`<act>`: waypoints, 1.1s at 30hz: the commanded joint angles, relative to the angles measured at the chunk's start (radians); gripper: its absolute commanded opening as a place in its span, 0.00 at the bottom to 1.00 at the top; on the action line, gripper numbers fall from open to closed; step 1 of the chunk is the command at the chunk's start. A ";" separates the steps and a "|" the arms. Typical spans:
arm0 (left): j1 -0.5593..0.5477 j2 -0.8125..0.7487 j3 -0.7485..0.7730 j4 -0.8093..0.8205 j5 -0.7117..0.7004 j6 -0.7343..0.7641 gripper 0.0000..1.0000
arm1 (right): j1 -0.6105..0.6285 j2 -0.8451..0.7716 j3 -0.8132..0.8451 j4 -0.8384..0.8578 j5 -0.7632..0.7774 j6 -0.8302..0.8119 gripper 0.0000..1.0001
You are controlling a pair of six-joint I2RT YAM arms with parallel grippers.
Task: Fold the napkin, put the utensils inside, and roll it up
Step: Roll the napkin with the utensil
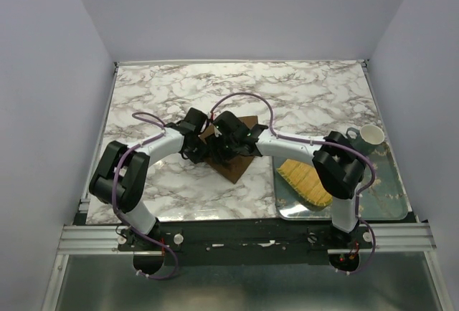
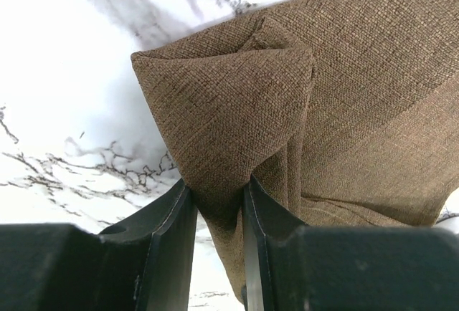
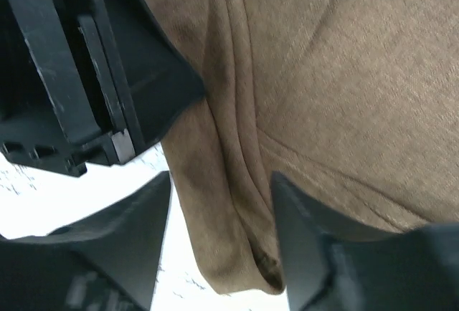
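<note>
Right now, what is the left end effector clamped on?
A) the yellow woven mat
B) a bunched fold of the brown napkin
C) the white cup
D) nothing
B: in the left wrist view the left end effector squeezes a bunched fold of the brown napkin between its fingers.

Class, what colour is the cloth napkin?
Plain dark brown; cloth napkin shows best in left wrist view.

dark brown cloth napkin (image 1: 235,165) mid marble table (image 1: 301,96), woven yellow bamboo mat (image 1: 305,182) right (on reflective tray (image 1: 391,182)), white cup (image 1: 371,135) behind
</note>
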 commanded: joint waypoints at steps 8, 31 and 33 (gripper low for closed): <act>-0.021 -0.005 -0.055 -0.055 0.011 -0.020 0.00 | 0.079 0.037 -0.117 0.169 -0.066 -0.007 0.48; -0.005 -0.067 -0.092 -0.058 0.072 -0.021 0.00 | 0.079 0.148 -0.235 0.212 0.069 0.019 0.32; -0.001 -0.074 -0.086 -0.060 0.060 -0.007 0.00 | 0.077 0.142 -0.247 0.223 0.006 0.001 0.11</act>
